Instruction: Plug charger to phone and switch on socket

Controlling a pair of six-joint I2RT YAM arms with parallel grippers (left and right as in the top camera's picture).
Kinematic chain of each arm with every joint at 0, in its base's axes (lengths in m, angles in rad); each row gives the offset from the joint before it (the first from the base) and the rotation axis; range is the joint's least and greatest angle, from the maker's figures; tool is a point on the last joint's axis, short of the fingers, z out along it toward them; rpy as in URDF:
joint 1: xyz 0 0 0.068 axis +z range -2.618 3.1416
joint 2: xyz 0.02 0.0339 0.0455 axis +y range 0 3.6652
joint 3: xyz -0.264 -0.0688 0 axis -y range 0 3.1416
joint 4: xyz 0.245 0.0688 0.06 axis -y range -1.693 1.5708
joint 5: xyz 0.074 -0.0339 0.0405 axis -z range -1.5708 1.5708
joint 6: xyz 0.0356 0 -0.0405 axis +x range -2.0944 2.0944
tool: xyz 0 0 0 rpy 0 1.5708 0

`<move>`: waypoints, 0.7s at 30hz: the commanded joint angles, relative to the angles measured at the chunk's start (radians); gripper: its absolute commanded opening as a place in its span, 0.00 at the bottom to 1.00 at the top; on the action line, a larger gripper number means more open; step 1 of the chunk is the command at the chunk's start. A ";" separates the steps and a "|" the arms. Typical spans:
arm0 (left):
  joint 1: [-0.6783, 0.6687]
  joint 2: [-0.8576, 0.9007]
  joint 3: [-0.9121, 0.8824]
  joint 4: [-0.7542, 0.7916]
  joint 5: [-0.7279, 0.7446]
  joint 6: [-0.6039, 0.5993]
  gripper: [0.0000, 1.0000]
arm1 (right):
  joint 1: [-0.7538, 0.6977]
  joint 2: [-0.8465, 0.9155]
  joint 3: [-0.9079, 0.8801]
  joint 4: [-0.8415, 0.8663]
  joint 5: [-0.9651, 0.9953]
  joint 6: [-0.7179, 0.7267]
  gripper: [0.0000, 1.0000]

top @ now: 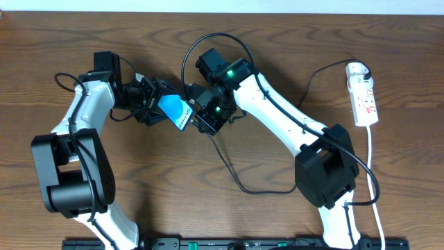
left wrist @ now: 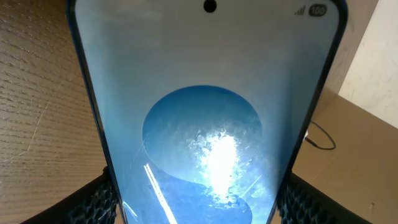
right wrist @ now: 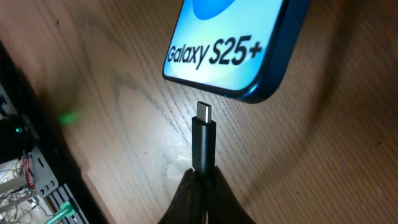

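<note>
Brown wood-grain table (top: 277, 42) fills every view, with both arms meeting left of its centre. By my read the task is about halfway through the first step. The phone (top: 173, 110) is up off the wood and tilted, and the charger (right wrist: 203, 134) has its small metal tip aimed at the phone's bottom edge. The tip sits just short of that edge, apart from it and not yet plugged in. From the right wrist view the tip looks slightly left of the edge's middle, so I'd expect to need a small correction before pushing in.

The socket (top: 363, 97) lies at the table's right edge, well apart from both arms. Nothing is near its switches, and I cannot tell their state, so the switching remains to be done.

The left gripper (top: 156, 105) has its pads (left wrist: 102, 199) pressed against the phone's two long sides, clamping it screen-up toward the camera. The right gripper (top: 208, 114) has its fingers (right wrist: 186, 199) closed tight on the black body of the plug, with the tip sticking out ahead of them.
</note>
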 commanded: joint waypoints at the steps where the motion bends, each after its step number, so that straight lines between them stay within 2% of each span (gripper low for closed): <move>1: 0.000 -0.019 0.008 0.001 0.020 0.021 0.56 | 0.008 -0.001 0.019 0.000 0.008 0.009 0.01; 21: 0.000 -0.019 0.008 0.001 0.020 0.016 0.55 | 0.024 0.000 0.019 0.006 0.015 0.024 0.01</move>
